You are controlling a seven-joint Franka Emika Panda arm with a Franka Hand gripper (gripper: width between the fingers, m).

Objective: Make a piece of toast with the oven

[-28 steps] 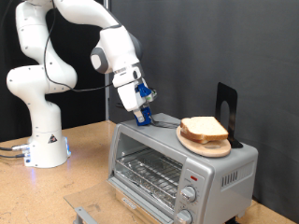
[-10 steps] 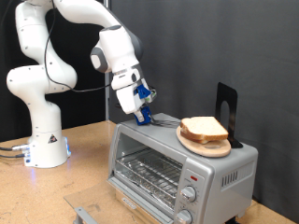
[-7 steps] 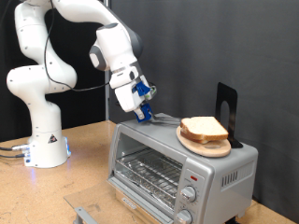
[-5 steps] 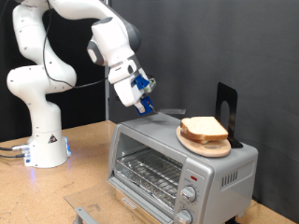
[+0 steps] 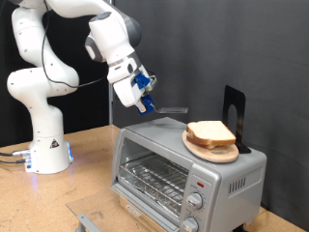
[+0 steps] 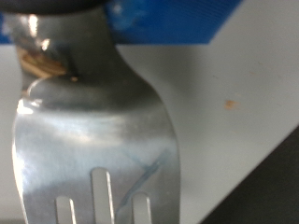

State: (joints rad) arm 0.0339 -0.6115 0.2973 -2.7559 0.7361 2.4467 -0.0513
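My gripper (image 5: 146,100) hangs above the oven's top, towards the exterior view's left, shut on the handle of a slotted metal spatula (image 5: 172,109). The spatula sticks out level towards the bread and touches nothing. The silver toaster oven (image 5: 159,166) has its glass door open, and a bare wire rack shows inside. On the oven's top, a round wooden board (image 5: 205,151) carries stacked slices of pale bread (image 5: 210,132). No single piece of toast shows apart from that stack. The wrist view is filled by the spatula (image 6: 93,121), slots forward, under the blue finger pads (image 6: 168,17).
A black upright stand (image 5: 235,114) rises behind the board on the oven. The arm's white base (image 5: 43,145) stands on the wooden table at the exterior view's left. A grey metal piece (image 5: 87,221) lies at the table's front edge.
The gripper has lifted up with the spatula, which was resting near the oven's top and is now clear of it. The bread and board have not moved.
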